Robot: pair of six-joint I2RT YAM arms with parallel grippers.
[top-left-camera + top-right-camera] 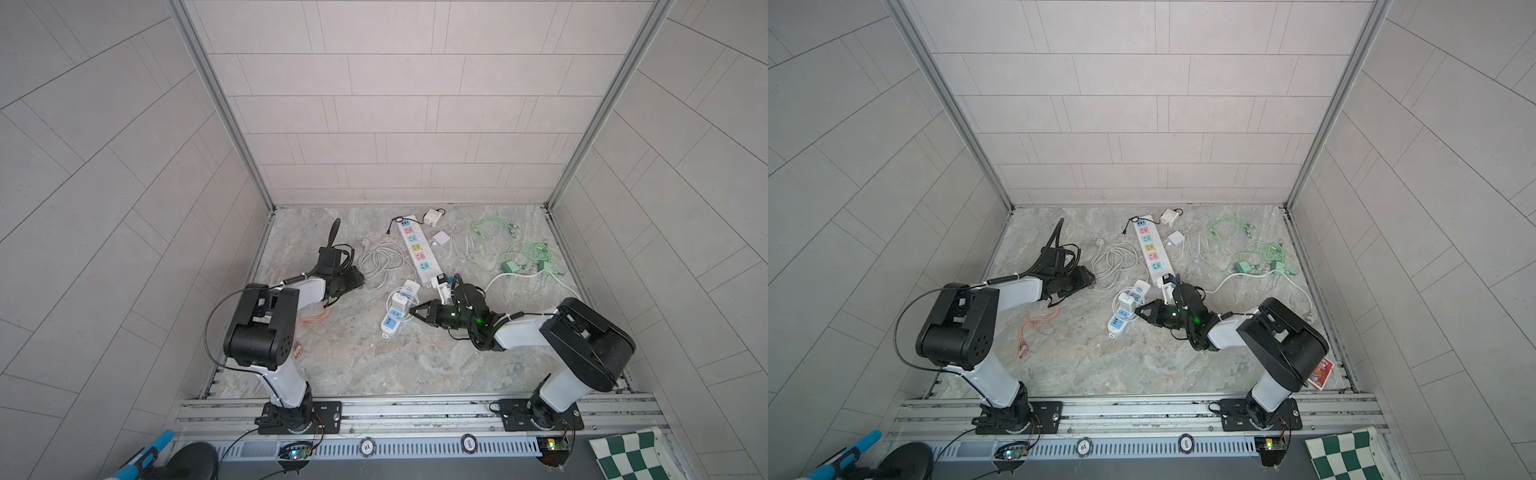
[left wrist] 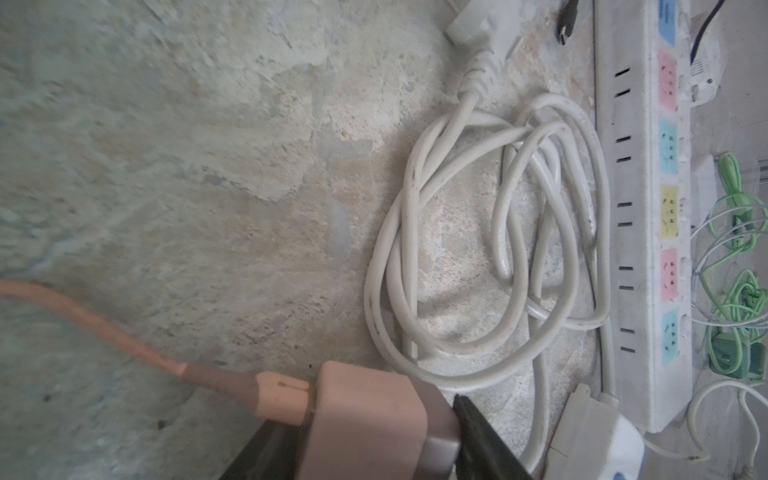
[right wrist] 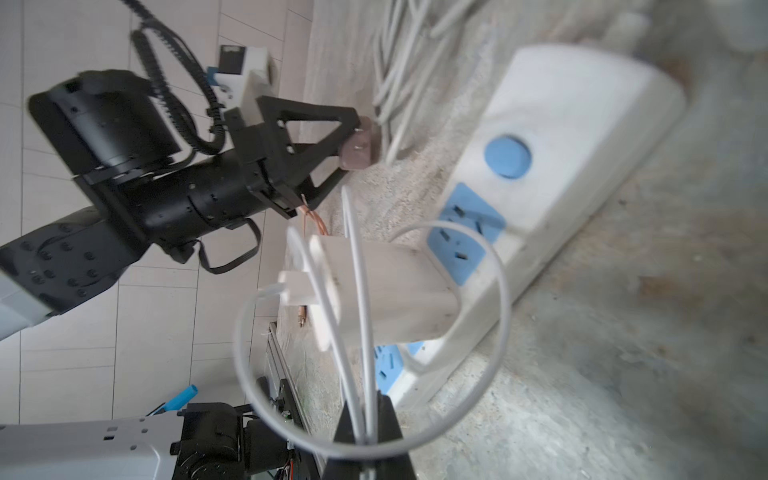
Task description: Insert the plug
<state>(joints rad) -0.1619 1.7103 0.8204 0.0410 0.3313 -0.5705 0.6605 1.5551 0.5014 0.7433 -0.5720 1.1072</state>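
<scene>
plug (image 2: 365, 419), pink and boxy with a peach cable (image 2: 104, 328), sits clamped in left pincer (image 3: 349, 145); right pincer (image 3: 365, 419) pinches white cable (image 3: 496, 266).

Front middle: the marble tabletop (image 1: 374, 365) is bare between both arms, with wide room for a gripper to pass.
Left front: a pink cable (image 1: 311, 322) lies across the tabletop near the left arm.
Left rear: the coiled white cord (image 1: 380, 262) lies just beside the long power strip (image 1: 417, 249) and fills that side.
Left gripper (image 3: 353, 145): it holds the pink plug (image 2: 365, 415), with open tabletop between it and the short power strip (image 1: 388, 326).
Short power strip: a white charger (image 1: 401, 301) stands in one blue socket, and the thin white cable (image 3: 368, 365) loops around it, across the neighbour sockets.
Right gripper (image 1: 411, 311): it is closed on the thin white cable, just beside the charger.
Right rear: green cables (image 1: 536, 251) are spread over the tabletop.
</scene>
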